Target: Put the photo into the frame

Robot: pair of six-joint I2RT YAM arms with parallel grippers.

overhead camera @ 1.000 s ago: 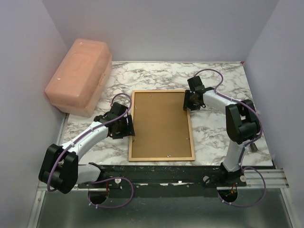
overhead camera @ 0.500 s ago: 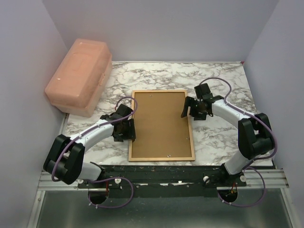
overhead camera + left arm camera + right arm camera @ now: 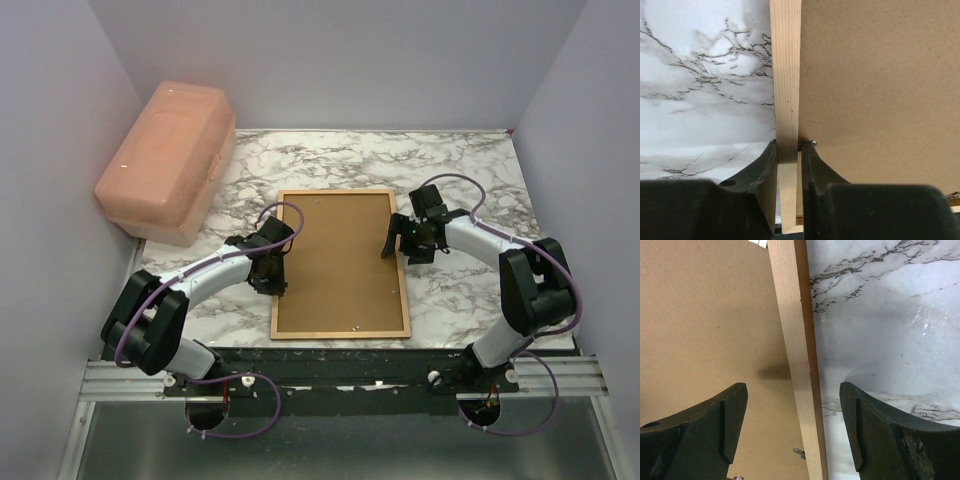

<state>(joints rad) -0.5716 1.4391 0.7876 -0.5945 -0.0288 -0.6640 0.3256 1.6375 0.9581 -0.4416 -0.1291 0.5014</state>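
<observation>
Frame (image 3: 340, 333), thin orange-brown wood, lies back-up; left tool (image 3: 788, 146) clamps its side, right tool (image 3: 792, 389) gapes astride.

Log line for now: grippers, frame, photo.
left gripper: shut on frame left rail | right gripper: open astride right rail | backing board: in frame, facing up | photo: not visible

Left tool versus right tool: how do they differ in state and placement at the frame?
The left tool is pinched shut on the frame's left rail; the right tool stands open, straddling the right rail with gaps on both sides. The left tool sits nearer the near end of its rail, the right tool nearer the far end. Both have one finger over the backing board, the other over the table.
</observation>
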